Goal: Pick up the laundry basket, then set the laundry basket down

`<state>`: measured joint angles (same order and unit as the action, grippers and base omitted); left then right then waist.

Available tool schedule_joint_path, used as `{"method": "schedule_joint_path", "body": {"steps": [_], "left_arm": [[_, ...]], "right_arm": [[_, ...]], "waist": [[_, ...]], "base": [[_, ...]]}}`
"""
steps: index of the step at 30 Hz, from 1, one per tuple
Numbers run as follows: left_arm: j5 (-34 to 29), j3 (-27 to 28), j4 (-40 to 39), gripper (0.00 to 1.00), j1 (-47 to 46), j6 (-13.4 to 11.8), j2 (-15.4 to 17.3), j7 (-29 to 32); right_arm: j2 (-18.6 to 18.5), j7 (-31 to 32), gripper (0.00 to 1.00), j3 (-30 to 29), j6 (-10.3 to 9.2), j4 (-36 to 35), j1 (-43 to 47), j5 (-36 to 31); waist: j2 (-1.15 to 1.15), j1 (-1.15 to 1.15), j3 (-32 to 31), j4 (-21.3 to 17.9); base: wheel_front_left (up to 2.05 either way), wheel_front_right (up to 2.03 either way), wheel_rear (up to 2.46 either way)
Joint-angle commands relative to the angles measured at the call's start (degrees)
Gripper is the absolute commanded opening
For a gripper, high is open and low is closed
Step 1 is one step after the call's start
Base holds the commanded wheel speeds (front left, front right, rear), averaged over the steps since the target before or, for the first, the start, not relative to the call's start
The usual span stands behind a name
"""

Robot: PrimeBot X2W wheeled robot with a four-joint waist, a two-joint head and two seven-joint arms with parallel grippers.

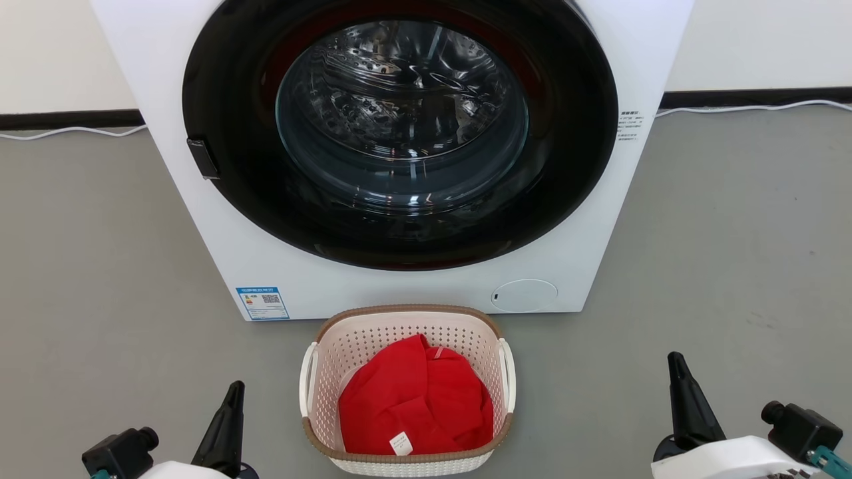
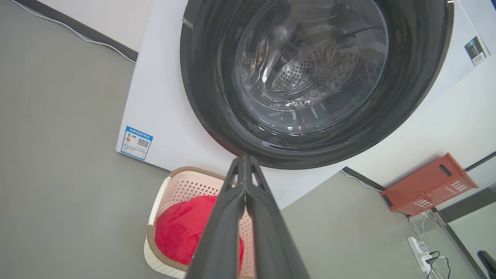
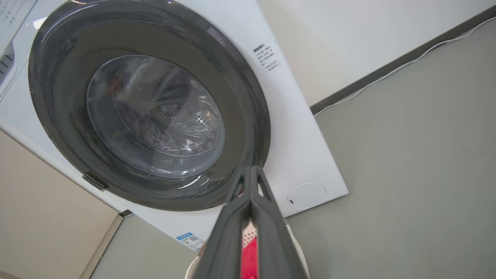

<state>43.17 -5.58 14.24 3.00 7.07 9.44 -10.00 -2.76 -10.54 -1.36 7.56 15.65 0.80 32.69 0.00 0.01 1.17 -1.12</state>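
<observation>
The laundry basket (image 1: 399,332) stands upright on the floor (image 1: 100,299) just in front of the washing machine (image 1: 219,259), centred below its round dark door (image 1: 399,219). I cannot tell whether its far rim touches the machine's base. A red cloth (image 1: 413,399) lies bundled inside, filling the bottom and staying below the brown rim.

My left gripper (image 1: 234,392) hovers out from the machine's sticker corner and my right gripper (image 1: 675,362) out from its opposite corner. Both sit farther from the machine than the basket's far rim and well apart from the basket. In each wrist view the two dark fingers meet at the tips, so both claws are closed on nothing.

I judge the basket light: thin perforated plastic with one soft garment inside. The walls will probably flex if squeezed, and the smooth plastic could slip between narrow fingers. The best holds look like the two white loop handles, the left handle (image 1: 307,379) and the right handle (image 1: 508,376), on the sides that run out from the machine's front. I would open both claws, bring one to each loop, and lift evenly, since a one-sided pull would likely tip the basket and shift the cloth.
</observation>
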Motion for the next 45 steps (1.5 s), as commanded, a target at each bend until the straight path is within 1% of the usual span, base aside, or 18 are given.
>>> {"method": "schedule_joint_path", "body": {"steps": [1, 45], "left_arm": [[1.4, 1.1, -1.2, 0.0, -2.6, 0.1, 0.5, 0.4], [23.6, 5.8, -0.8, 0.0, -5.6, 0.3, -2.5, 7.5]], "right_arm": [[-0.6, 0.6, 0.0, 0.1, -0.02, -1.4, -2.7, 1.6], [-1.0, 7.5, 0.0, -1.5, -0.05, -1.5, -4.6, 28.9]], "waist": [[0.0, -0.01, 0.0, 0.0], [0.0, -0.01, -0.5, 0.5]], "base": [[0.0, 0.0, 0.0], [0.0, 0.0, 0.0]]}}
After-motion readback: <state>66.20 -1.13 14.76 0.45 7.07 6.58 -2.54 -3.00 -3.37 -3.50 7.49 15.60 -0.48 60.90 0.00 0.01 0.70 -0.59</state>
